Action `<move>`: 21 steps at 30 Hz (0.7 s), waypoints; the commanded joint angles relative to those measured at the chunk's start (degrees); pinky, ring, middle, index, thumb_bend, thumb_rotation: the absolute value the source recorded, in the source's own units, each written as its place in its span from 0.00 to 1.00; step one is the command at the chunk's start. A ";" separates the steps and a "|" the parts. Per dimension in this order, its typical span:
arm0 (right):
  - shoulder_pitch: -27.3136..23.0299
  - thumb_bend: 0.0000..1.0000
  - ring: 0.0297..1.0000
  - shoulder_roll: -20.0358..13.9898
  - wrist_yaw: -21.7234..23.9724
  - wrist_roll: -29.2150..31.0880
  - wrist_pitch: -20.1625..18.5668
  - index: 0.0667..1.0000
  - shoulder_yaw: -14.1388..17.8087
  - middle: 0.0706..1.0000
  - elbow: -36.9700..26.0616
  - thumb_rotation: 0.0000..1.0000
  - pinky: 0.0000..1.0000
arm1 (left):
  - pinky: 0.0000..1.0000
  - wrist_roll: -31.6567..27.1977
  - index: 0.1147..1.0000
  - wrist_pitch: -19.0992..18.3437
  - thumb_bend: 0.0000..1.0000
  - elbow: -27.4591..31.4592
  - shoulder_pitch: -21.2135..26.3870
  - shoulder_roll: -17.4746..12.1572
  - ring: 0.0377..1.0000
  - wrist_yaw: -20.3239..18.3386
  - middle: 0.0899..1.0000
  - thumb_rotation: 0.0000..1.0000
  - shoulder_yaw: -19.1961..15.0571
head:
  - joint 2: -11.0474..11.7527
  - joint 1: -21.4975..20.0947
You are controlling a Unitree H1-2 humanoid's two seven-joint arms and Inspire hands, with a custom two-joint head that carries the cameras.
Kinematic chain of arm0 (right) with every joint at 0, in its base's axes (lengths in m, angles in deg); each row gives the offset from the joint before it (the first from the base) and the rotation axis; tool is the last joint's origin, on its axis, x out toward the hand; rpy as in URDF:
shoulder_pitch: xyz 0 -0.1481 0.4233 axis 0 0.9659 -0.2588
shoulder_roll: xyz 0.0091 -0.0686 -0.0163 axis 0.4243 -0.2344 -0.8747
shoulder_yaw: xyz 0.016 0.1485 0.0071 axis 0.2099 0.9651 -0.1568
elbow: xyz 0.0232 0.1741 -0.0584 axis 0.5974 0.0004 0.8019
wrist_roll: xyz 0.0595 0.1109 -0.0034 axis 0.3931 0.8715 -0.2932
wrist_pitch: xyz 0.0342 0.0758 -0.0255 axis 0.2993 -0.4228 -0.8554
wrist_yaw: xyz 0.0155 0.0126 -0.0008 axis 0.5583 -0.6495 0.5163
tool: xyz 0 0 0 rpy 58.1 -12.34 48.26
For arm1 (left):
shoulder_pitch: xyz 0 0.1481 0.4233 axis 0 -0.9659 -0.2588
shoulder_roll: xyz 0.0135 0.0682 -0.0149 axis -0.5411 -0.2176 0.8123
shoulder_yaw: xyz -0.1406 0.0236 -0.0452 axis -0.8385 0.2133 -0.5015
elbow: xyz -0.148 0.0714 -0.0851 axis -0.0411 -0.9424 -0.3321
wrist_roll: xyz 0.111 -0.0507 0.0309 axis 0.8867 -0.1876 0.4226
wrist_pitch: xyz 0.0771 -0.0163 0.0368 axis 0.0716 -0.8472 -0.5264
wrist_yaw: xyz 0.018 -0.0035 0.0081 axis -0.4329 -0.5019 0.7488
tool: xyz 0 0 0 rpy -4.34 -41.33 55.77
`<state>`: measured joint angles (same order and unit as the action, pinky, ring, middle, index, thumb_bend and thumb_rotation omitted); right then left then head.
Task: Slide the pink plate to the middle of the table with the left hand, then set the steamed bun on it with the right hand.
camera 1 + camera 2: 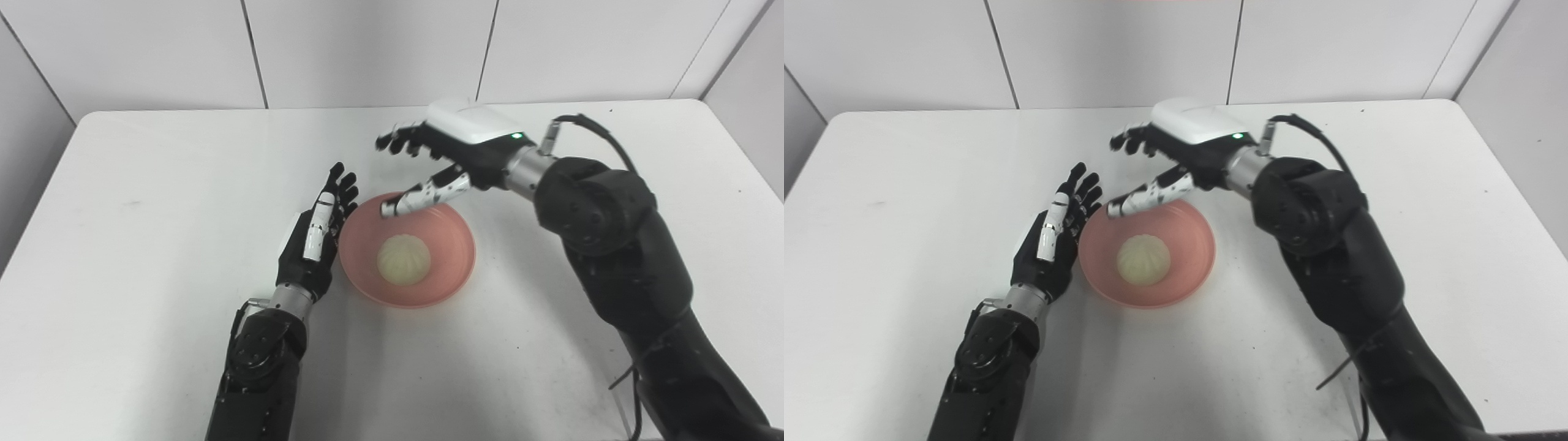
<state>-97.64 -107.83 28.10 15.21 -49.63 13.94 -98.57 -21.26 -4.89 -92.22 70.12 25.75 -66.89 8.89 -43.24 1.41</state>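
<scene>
Mid-frame we see the steamed bun lying in the pink plate on the white worktop — left hand beside its rim, right hand above, fingers of both spread, holding nothing.

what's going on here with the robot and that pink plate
A two-armed robot is plating a steamed bun. The steamed bun sits in the middle of the pink plate, near the centre of the white table. The right hand hovers open above the plate's far rim, holding nothing. The left hand stands open, fingers straight, against the plate's left edge. Judging by the layout, both steps look done.
</scene>
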 commanded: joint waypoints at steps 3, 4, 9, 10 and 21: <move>2.98 0.63 0.74 3.65 -6.92 6.72 -4.89 0.82 6.75 0.78 1.39 0.99 0.67 | 0.98 0.05 0.99 -3.94 0.37 -1.38 -2.75 -0.79 0.98 0.31 0.98 1.00 -0.27 | 0.15 0.11; 4.24 0.62 0.74 6.22 -6.01 8.66 -5.95 0.82 10.47 0.78 2.14 0.99 0.67 | 0.98 -0.05 0.99 -3.84 0.37 -1.51 -2.75 -0.92 0.98 0.15 0.97 1.00 -0.38 | 0.29 0.03; 7.95 0.49 0.95 15.88 -1.97 14.65 -7.16 0.99 24.16 0.98 4.77 1.00 0.89 | 1.00 -0.17 1.00 -3.33 0.36 -1.11 -3.10 -0.96 0.99 0.04 0.97 1.00 -0.80 | 0.91 -0.17; 8.30 0.49 0.98 17.10 -1.64 15.12 -7.16 1.00 25.77 0.99 5.05 1.00 0.95 | 1.00 -0.12 1.00 -3.28 0.35 -0.98 -3.20 -0.93 0.99 0.08 0.97 1.00 -0.84 | 0.91 -0.17; 18.93 0.46 1.00 21.68 -27.83 27.32 12.44 1.00 24.27 1.00 12.43 1.00 1.00 | 1.00 0.04 1.00 -1.61 0.34 -0.39 -4.07 -0.96 0.99 0.32 0.98 1.00 -1.44 | 1.86 -0.55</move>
<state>-77.44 -86.02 3.24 41.78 -43.28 39.33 -85.42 -21.37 -4.67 -90.89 68.70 25.53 -67.40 7.86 -41.31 0.79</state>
